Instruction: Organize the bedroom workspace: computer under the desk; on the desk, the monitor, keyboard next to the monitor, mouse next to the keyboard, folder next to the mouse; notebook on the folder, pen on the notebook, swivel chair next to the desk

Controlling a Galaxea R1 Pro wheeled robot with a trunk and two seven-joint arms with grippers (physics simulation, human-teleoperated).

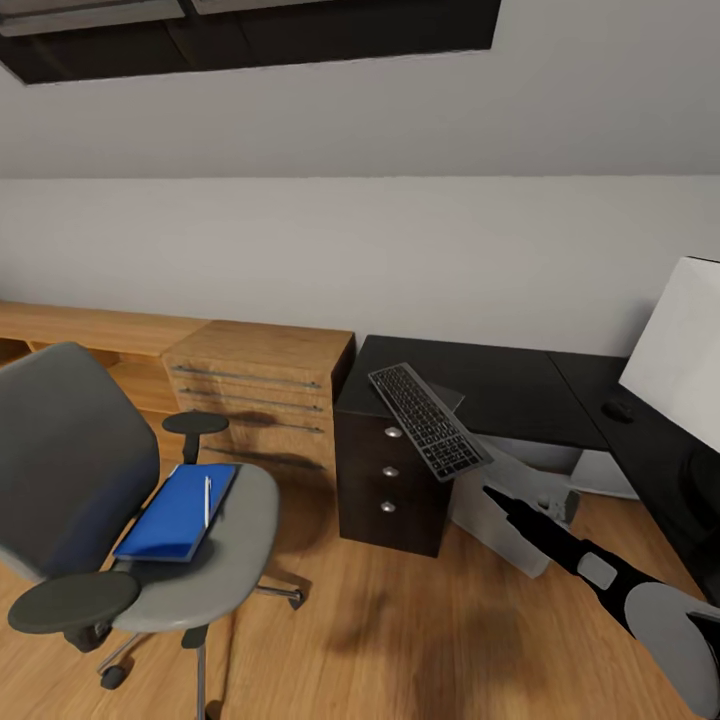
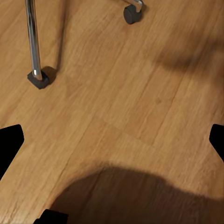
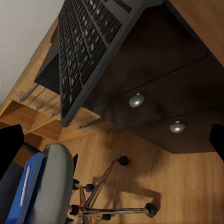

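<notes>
Bedroom corner with white walls and a wood floor (image 2: 140, 93), seen from my head camera. At the left stands the swivel chair (image 1: 90, 470), grey with black armrests. On its seat lies the folder (image 1: 170, 515), bright blue and flat, with the pen (image 1: 207, 500), a thin white stick, resting along its right edge. Behind the chair sits a light wooden drawer unit (image 1: 265, 385).

Right of centre is the desk (image 1: 500, 385), black, with three drawers and round silver knobs. The keyboard (image 1: 428, 420) lies on the desk's front left corner, tilted, with its near end jutting out past the desk edge over the drawers. The mouse (image 1: 617, 411), small and black, sits further right on the desk top, well apart from the keyboard. The monitor (image 1: 680, 350) shows at the right edge as a pale slanted panel. A light grey box, the computer (image 1: 505, 515), stands on the floor beside the drawers.

My right arm reaches in from the lower right; my right hand (image 1: 500, 497) is just below the keyboard's overhanging end. It is released. My left hand's dark fingertips (image 2: 9, 144) sit wide apart, released, above the bare floor near the chair's chrome legs.
</notes>
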